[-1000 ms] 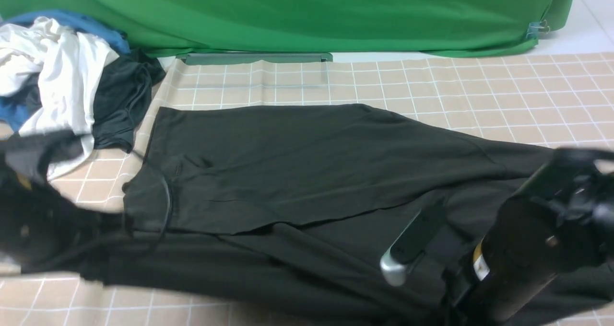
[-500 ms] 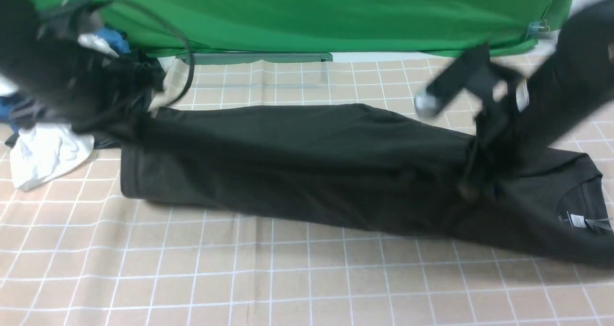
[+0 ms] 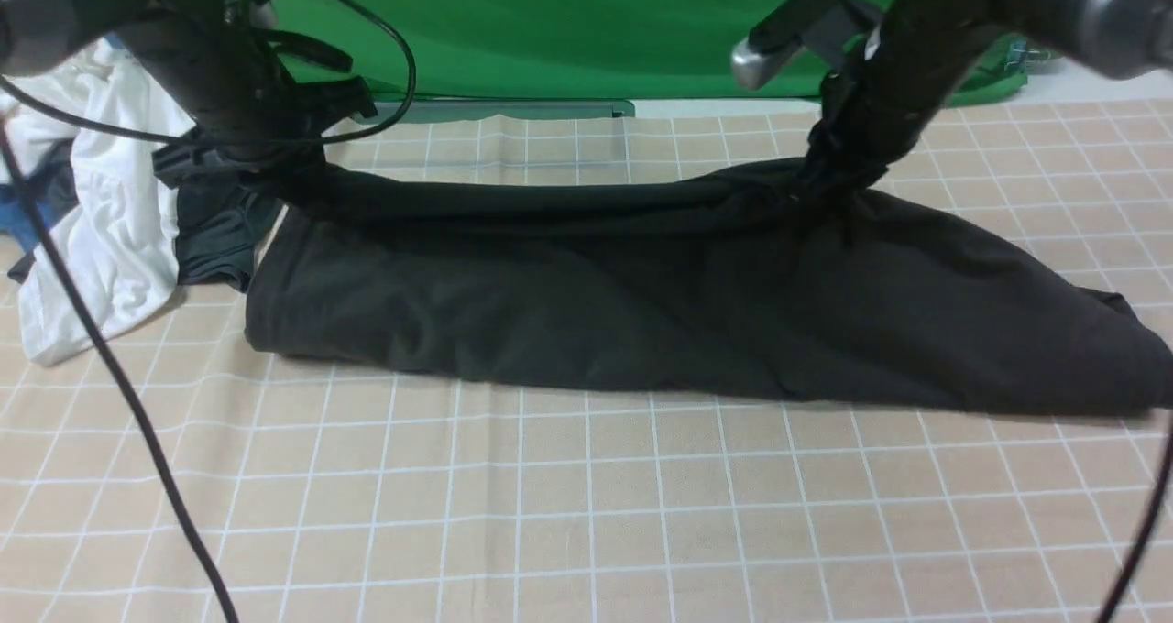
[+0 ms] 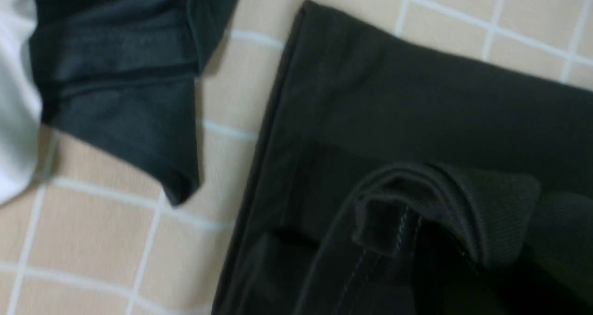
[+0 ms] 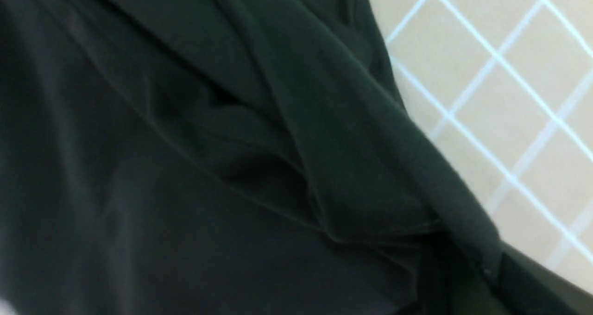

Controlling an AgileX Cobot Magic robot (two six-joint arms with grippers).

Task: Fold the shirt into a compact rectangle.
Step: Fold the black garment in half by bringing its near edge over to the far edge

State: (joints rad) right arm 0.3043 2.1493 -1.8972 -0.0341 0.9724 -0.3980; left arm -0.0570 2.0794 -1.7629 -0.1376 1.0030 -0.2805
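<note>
The black long-sleeved matte-fabric shirt (image 3: 641, 302), judged soft, light and limp, sags between the left gripper (image 3: 268, 172) at 10 o'clock and the right gripper (image 3: 825, 176) at 1 o'clock, both clamped on its bunched near edge, carried over to the far side.

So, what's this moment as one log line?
left gripper: shut on shirt | right gripper: shut on shirt | shirt: near edge lifted between them, rest on table
</note>
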